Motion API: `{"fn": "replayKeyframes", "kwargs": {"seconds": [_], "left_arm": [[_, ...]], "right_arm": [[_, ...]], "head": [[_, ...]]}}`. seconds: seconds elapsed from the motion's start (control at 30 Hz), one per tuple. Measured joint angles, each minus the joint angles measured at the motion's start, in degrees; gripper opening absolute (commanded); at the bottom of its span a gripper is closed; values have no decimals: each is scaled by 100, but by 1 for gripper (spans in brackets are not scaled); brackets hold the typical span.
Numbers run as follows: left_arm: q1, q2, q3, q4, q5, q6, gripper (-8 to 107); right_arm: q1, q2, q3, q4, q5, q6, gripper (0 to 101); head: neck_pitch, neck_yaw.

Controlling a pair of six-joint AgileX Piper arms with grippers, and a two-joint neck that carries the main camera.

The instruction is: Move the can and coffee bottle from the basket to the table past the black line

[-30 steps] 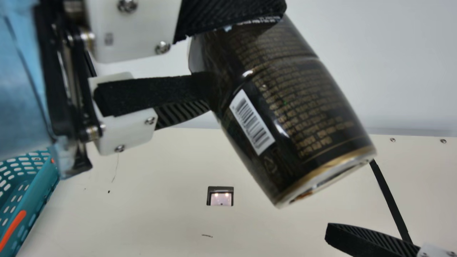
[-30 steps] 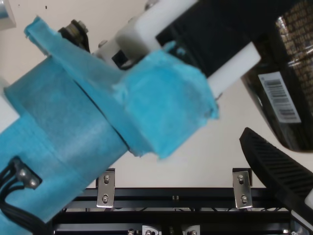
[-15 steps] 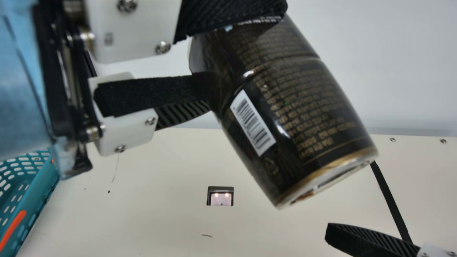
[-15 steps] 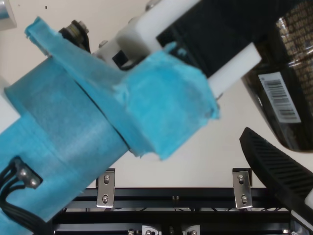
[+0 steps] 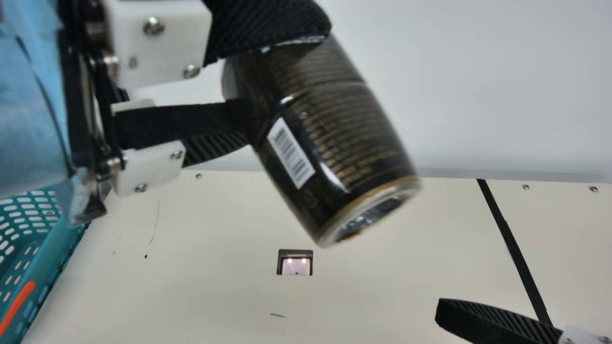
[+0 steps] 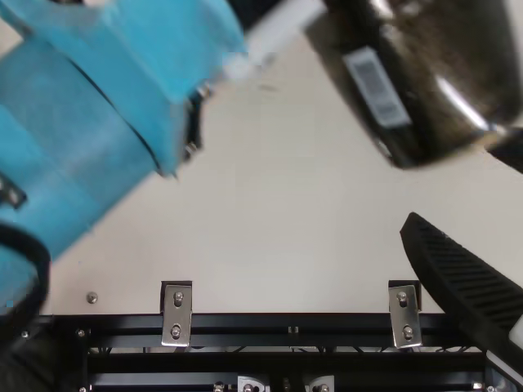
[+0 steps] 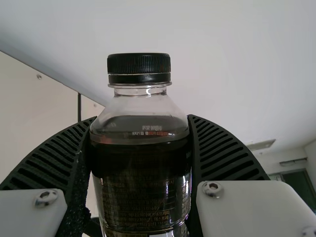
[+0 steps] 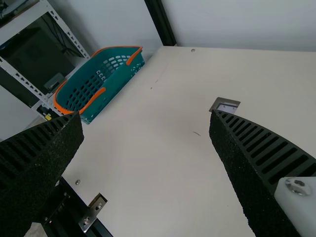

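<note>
Straight ahead of you, a plain pale grey wall (image 5: pixel 478 86) stands behind the wide cream table (image 5: pixel 215 229). Your left arm (image 5: pixel 24 110), wrapped in light blue material, comes in from the left of the main view.

At that same side sits the teal plastic basket with orange handles (image 5: pixel 52 267); the right wrist view shows its perforated walls and rim.

A thin straight black line (image 5: pixel 511 243) runs down the table from its far edge, passing behind your right gripper (image 5: pixel 492 320) in the main view. In its own wrist view, your right gripper (image 8: pixel 146 116) has its two black ribbed fingers spread well apart, with nothing between them.

Your left gripper (image 5: pixel 287 69) is pinching the dark, glossy coffee bottle with gold print (image 5: pixel 334 129), one ribbed finger against either side. You have the bottle up in the air, tilted, its base towards the lower right of the main view. There it appears on the basket's side of the line; which spot of the table it is over, you cannot tell.

Smaller still, a dark-framed square inset (image 5: pixel 295 263) lies in the table, and a white barcode label (image 5: pixel 290 153) is on the bottle. Its black ribbed cap (image 7: pixel 138 69) is on, above clear shoulders.
</note>
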Motion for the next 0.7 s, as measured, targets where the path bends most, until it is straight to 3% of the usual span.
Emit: {"fn": "replayKeyframes", "kwargs": {"seconds": [0.3, 0.5, 0.7], "left_arm": [[771, -150, 840, -783, -151, 847, 10], [1057, -314, 1642, -1883, -279, 1842, 10], [1413, -408, 2414, -3345, -83, 3117, 10]], "right_arm": [[0, 0, 0, 0, 0, 0, 101], [0, 0, 0, 0, 0, 0, 101], [0, 0, 0, 0, 0, 0, 101]], "head": [[0, 0], [0, 0], [0, 0]]}}
